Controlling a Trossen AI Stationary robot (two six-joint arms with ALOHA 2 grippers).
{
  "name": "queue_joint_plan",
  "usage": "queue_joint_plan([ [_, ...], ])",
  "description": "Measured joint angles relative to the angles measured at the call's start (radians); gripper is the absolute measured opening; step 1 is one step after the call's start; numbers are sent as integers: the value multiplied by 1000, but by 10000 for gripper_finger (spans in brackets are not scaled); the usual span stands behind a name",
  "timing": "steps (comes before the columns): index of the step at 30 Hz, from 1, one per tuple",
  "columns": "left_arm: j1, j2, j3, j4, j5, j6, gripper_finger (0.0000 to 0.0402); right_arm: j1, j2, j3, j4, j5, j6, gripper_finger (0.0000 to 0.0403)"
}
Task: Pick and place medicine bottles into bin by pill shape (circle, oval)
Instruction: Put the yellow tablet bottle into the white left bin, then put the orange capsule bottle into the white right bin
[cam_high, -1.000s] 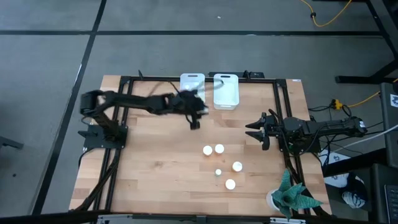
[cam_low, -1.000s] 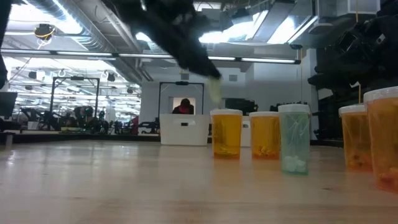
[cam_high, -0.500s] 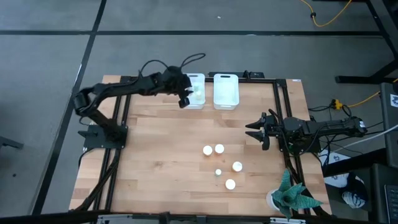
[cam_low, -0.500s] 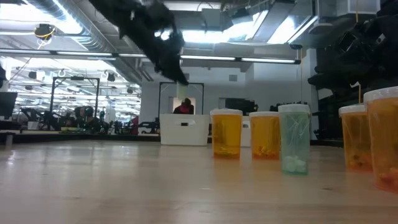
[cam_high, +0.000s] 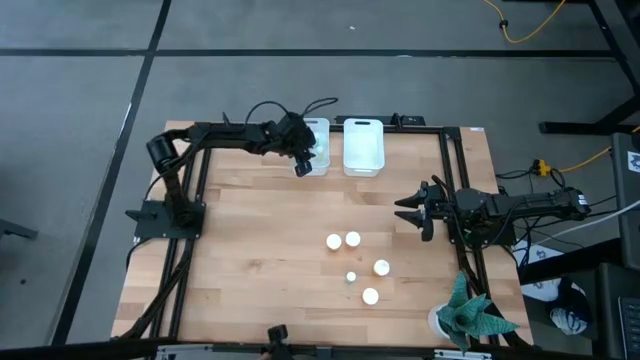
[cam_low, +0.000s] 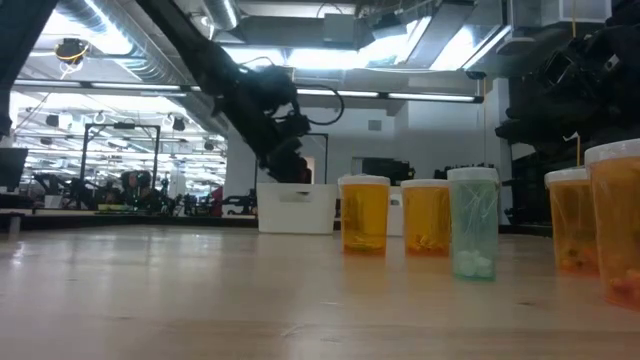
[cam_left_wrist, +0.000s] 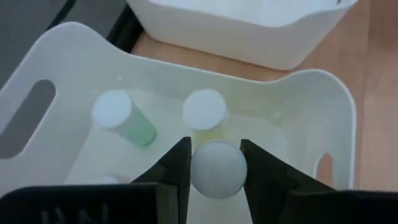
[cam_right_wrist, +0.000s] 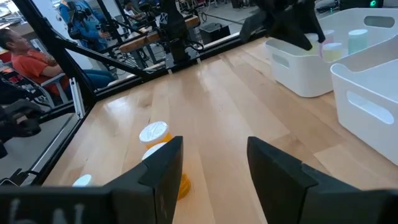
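Overhead, we see the left hand (cam_high: 303, 163) reaching over the left white bin (cam_high: 311, 146) at the far edge of the table (cam_high: 250, 250). Its fingers (cam_left_wrist: 177, 165) pinch a white-capped bottle (cam_left_wrist: 217, 169) just above the bin's floor. Inside that bin (cam_left_wrist: 311, 118) lie a green bottle (cam_left_wrist: 123, 118) and another white-capped one (cam_left_wrist: 205, 112), both just beyond the held bottle. Just beside this bin, on its right, stands a second white bin (cam_high: 364, 147). Well apart from the bins, nearer the front of the table, five capped bottles (cam_high: 352, 239) stand in a loose cluster; from table height we see orange ones (cam_low: 364, 215) and a pale green one (cam_low: 473, 236). Our right hand (cam_high: 407, 209) waits with fingers spread to the right of the cluster, away from the bins.
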Motion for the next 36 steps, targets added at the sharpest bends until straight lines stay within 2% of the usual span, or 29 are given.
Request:
queue_joint_plan([
  [13,0,7,0,-2,-8,1,108,0,0,0,-4,0,-2,181],
  [26,4,7,0,-27,-10,-1,170,0,0,0,-5,0,1,181],
  [36,-2,-54,2,-27,-15,-8,175,0,0,0,-5,0,1,181],
])
